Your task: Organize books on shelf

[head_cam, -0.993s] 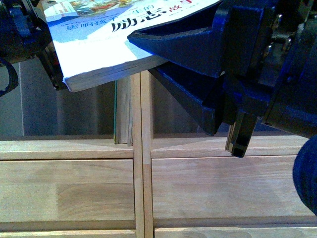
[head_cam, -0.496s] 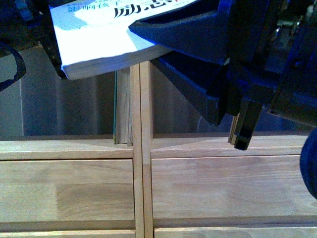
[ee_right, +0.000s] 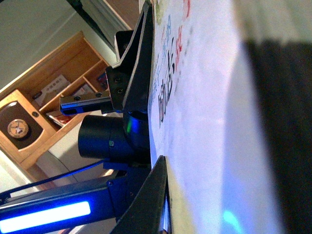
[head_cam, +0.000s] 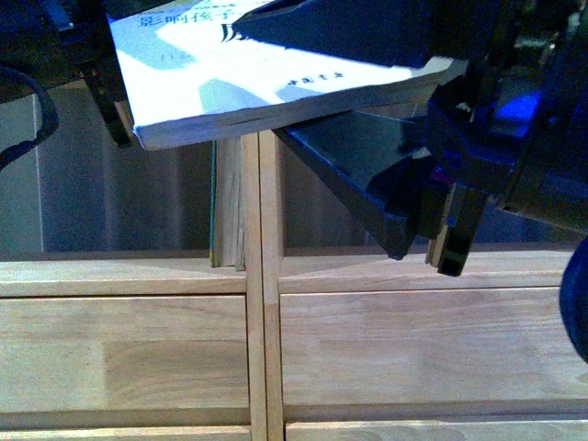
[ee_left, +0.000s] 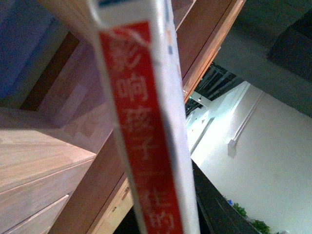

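The paperback (head_cam: 230, 92) hangs up top, pinched in the right tool (head_cam: 258, 83), can't tell about the left tool (head_cam: 106, 92), and it's not yet shelved beside the standing books (head_cam: 228, 202).

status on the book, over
Right gripper shut on thick white-and-light-blue paperback, held roughly flat. Left gripper at its spine, grip unclear. Light-wood bookcase divider and standing books below.

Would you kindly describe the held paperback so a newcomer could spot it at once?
Find the light-wood shelf with its central upright divider. In front of the divider's top, the paperback is held nearly flat in the air. Unlike the books standing upright beside the divider, it shows a white-and-blue cover with black Chinese characters.
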Motion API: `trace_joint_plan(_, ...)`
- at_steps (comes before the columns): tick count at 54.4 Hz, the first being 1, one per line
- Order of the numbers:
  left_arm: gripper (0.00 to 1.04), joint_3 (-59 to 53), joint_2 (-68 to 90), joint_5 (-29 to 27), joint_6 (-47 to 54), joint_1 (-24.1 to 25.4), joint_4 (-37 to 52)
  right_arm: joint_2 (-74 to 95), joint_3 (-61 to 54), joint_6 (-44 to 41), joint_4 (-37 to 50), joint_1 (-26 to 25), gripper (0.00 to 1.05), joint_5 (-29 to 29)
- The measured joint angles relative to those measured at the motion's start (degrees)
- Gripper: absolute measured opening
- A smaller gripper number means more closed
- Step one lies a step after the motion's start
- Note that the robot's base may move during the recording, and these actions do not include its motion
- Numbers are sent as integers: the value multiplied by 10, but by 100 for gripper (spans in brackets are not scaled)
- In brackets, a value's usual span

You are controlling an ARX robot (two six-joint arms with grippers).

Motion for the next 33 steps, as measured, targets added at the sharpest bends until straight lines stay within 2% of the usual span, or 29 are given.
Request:
trace_joint_plan(8, 7, 18, -5, -35, 45, 41, -65, -15, -11, -17, -17, -32, 63, -9)
trace_joint_plan(13, 7, 29, -13, -57, 117, 73, -141, -28, -23, -37, -32, -59, 75, -24)
trace_joint_plan(20, 7, 50, -16, -94, 249, 109, -258, -50, -39, -74, -60, -137, 96, -49)
trace_joint_plan(22, 7, 56, -15, -109, 287, 115, -286, -54, -39, -82, -70, -157, 99, -50)
trace_joint_plan(27, 7, 76, -5, -155, 396, 126, -340, -67, -39, -111, -102, -203, 98, -55)
trace_joint_plan(33, 7, 104, 17, -203, 501, 131, -359, -90, -27, -168, -167, -259, 98, -49)
